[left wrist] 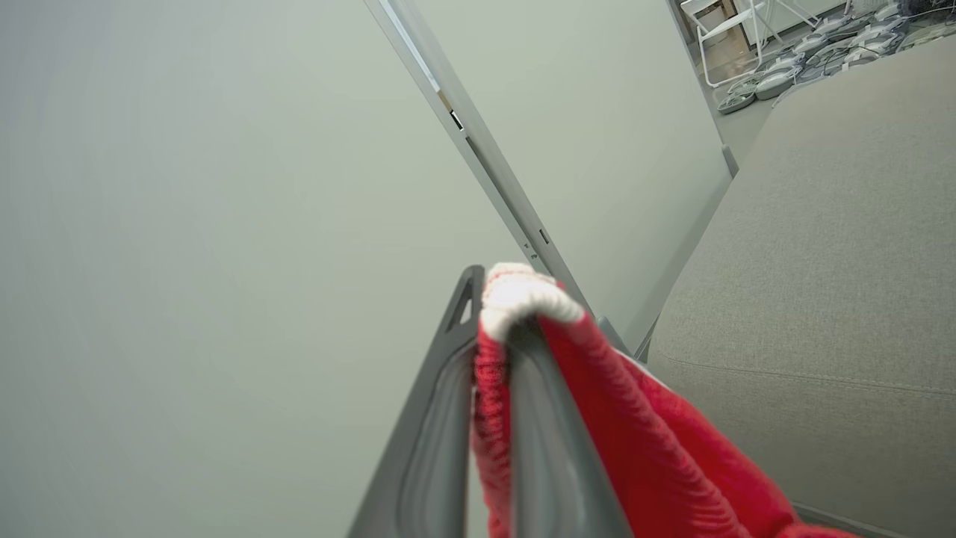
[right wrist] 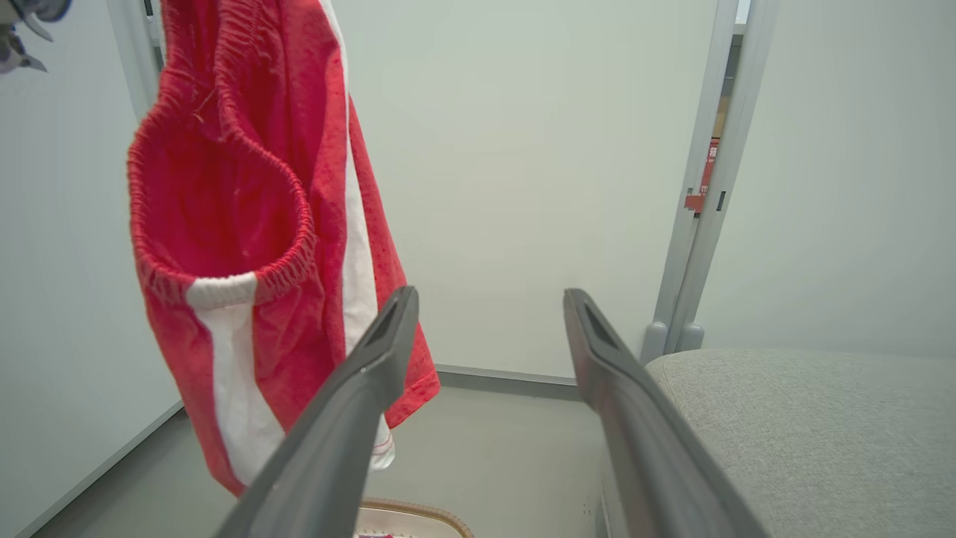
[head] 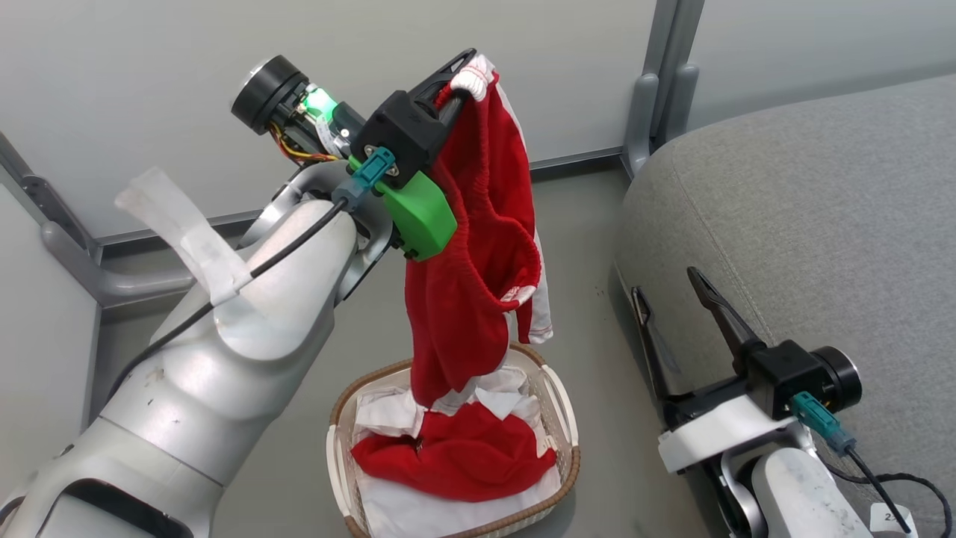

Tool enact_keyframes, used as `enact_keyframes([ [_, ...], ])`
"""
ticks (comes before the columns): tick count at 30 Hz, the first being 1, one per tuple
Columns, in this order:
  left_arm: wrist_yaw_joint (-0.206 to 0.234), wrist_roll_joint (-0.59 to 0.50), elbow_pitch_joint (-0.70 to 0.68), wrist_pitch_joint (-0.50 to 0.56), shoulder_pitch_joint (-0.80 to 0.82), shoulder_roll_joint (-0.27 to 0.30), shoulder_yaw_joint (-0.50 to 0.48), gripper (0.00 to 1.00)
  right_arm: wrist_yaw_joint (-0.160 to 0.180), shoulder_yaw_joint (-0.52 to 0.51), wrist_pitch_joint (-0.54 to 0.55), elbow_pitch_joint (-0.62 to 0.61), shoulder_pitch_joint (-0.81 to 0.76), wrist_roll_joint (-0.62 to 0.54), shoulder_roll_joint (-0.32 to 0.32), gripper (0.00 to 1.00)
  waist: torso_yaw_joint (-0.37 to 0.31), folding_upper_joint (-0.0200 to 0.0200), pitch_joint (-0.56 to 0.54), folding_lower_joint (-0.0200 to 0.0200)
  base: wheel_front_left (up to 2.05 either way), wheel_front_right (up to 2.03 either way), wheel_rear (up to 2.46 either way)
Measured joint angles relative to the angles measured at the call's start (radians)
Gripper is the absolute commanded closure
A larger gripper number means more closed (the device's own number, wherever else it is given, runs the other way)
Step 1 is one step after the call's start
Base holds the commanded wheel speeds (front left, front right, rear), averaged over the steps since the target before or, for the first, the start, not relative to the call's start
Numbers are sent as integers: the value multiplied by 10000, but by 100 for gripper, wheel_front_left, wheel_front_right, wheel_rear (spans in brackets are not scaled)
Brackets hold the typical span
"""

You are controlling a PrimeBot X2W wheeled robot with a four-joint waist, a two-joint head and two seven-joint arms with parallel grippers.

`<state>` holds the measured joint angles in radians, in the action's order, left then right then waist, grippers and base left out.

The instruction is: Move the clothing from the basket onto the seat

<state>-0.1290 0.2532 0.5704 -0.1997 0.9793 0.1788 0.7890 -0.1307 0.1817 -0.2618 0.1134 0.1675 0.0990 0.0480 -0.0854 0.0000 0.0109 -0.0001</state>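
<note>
While the left gripper [head: 467, 71] was clenched on the white-trimmed waistband of the red shorts [head: 478, 246], that item hung full length at 12 o'clock over the basket [head: 562, 403]. Whether its lowest fold touched the contents could not be told.

- **Basket, contents:** one second red garment [head: 455, 456], crumpled across the middle, and a white sheet [head: 448, 515] beneath and around it as lining.
- **Seat [head: 806, 224]:** at 3 o'clock of the basket, nothing of the clothing on it yet.
- **Right gripper [head: 663, 284]:** fingers spread and empty, at the seat's near edge, between basket and cushion.
- **Handling, as judged:** raise the shorts until the hem clears the brown rim. Carry them toward 3 o'clock, passing above the right gripper so the cloth does not snag. Let go only once most of the fabric lies on the cushion, well in from its rounded edge.
</note>
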Motion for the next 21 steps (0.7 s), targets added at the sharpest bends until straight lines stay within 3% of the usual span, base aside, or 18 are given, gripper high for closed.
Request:
enact_keyframes([
  [12,29,182,-360,58,47,-88,119,100,0,1108,0,359,1243,355,2,0,273,0,-70,0,0,0,0],
  [21,29,278,-1095,46,45,-249,451,100,0,1641,-17,2435,2473,35,0,0,577,0,-64,0,0,0,0],
])
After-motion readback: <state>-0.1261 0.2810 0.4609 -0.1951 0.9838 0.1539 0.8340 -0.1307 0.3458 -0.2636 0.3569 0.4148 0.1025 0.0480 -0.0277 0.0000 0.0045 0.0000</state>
